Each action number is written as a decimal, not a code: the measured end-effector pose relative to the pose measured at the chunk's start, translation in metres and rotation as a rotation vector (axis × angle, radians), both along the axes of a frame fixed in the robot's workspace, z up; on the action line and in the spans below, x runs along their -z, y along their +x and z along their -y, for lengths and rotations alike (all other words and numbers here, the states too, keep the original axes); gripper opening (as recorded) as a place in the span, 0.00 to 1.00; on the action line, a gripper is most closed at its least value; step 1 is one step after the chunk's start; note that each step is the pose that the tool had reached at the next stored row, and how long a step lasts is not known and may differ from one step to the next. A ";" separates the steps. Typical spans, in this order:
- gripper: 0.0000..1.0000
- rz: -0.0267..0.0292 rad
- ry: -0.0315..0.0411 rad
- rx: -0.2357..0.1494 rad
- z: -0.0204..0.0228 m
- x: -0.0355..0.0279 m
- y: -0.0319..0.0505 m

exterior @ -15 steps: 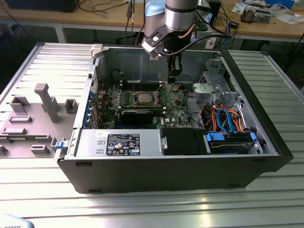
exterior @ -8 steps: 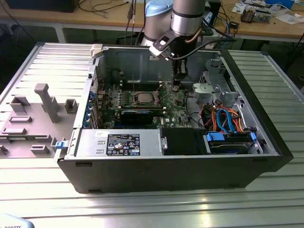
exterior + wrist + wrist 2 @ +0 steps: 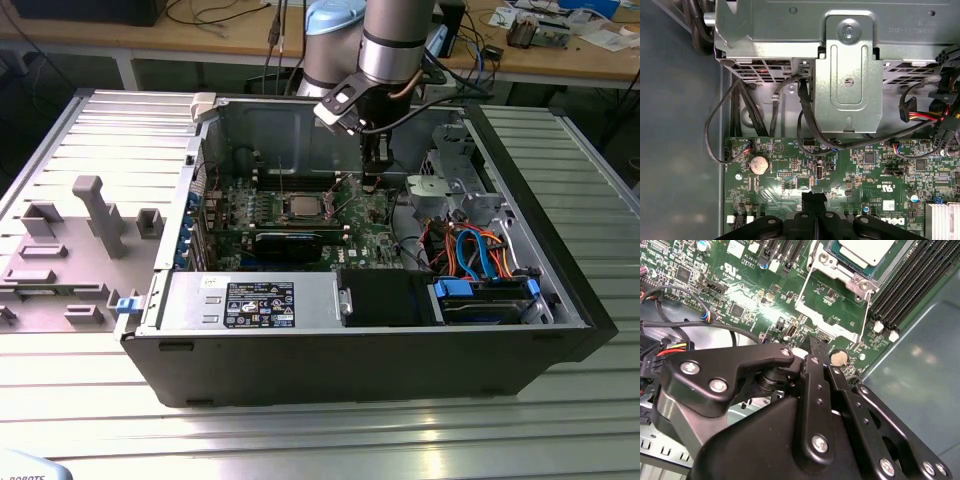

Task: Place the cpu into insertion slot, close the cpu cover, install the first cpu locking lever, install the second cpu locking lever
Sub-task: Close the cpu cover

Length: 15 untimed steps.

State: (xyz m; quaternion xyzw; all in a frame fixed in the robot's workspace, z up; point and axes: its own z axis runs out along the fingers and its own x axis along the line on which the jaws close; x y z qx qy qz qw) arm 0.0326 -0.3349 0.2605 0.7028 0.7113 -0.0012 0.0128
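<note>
The cpu (image 3: 303, 207) lies flat in its socket on the green motherboard, silver top up; the second wrist view shows a corner of the cpu (image 3: 865, 250). The cpu cover (image 3: 805, 287), a silvery frame, is swung open off the socket toward my gripper, with green board showing through its window. My gripper (image 3: 373, 183) hangs inside the case just off the socket, on the exterior view's right, low over the board. Its black fingers are shut with nothing between them in both wrist views, gripper (image 3: 816, 343) and gripper (image 3: 814, 196).
A coin battery (image 3: 759, 164) sits on the board near the fingertips. A metal drive cage (image 3: 850, 65) with black cables stands beyond. Black memory slots (image 3: 910, 290) flank the socket. A long black card (image 3: 290, 240), power supply (image 3: 250, 300) and orange and blue cables (image 3: 480, 250) crowd the case.
</note>
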 end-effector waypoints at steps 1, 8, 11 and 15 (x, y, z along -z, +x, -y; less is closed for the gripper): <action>0.11 -0.0002 0.0000 0.000 0.0000 0.0000 0.0000; 0.11 -0.0005 0.0000 0.000 0.0000 0.0000 0.0000; 0.11 -0.0003 0.0006 0.000 -0.0001 0.0010 0.0000; 0.11 -0.0036 0.0002 -0.013 0.0000 0.0066 0.0000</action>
